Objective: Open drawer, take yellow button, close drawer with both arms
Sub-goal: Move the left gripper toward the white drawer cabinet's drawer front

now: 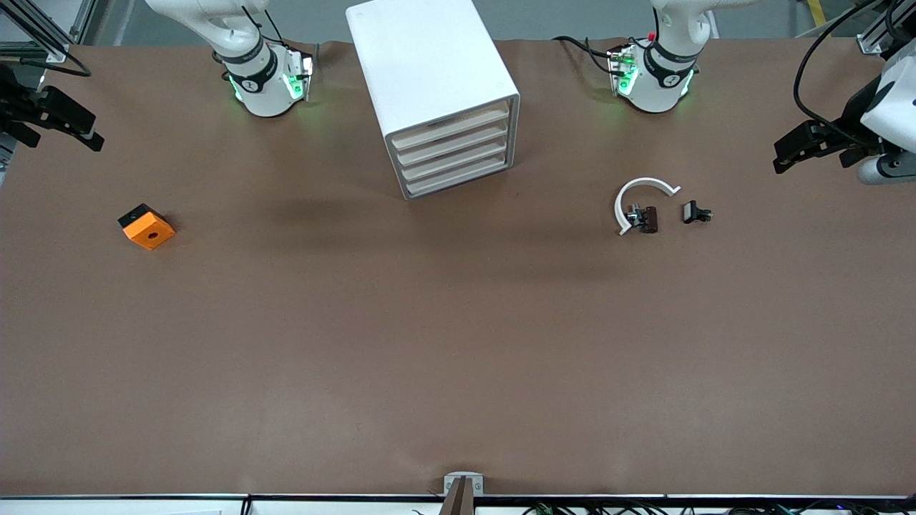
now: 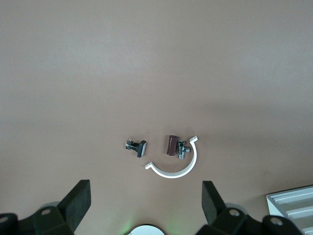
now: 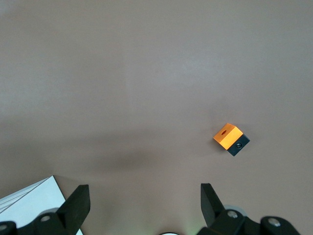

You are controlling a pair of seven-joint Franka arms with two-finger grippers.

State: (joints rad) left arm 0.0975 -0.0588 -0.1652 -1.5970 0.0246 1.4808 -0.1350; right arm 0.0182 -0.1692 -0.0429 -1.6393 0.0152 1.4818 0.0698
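Observation:
The white cabinet [image 1: 436, 86] stands on the brown table between the two arm bases, and every drawer [image 1: 454, 154] in it is shut. The button is hidden. My left gripper [image 1: 783, 153] hangs open over the left arm's end of the table, empty, and in the left wrist view its fingers [image 2: 78, 198] stand wide apart above bare table. My right gripper [image 1: 89, 130] hangs open and empty over the right arm's end. A corner of the cabinet [image 3: 29, 205] shows beside its fingers [image 3: 78, 200].
An orange square block [image 1: 147, 226] with a black hole lies toward the right arm's end, also seen as the orange block [image 3: 231, 138]. A white arc [image 1: 640, 193] with a brown part [image 1: 646, 218] and a black part [image 1: 695, 212] lies toward the left arm's end.

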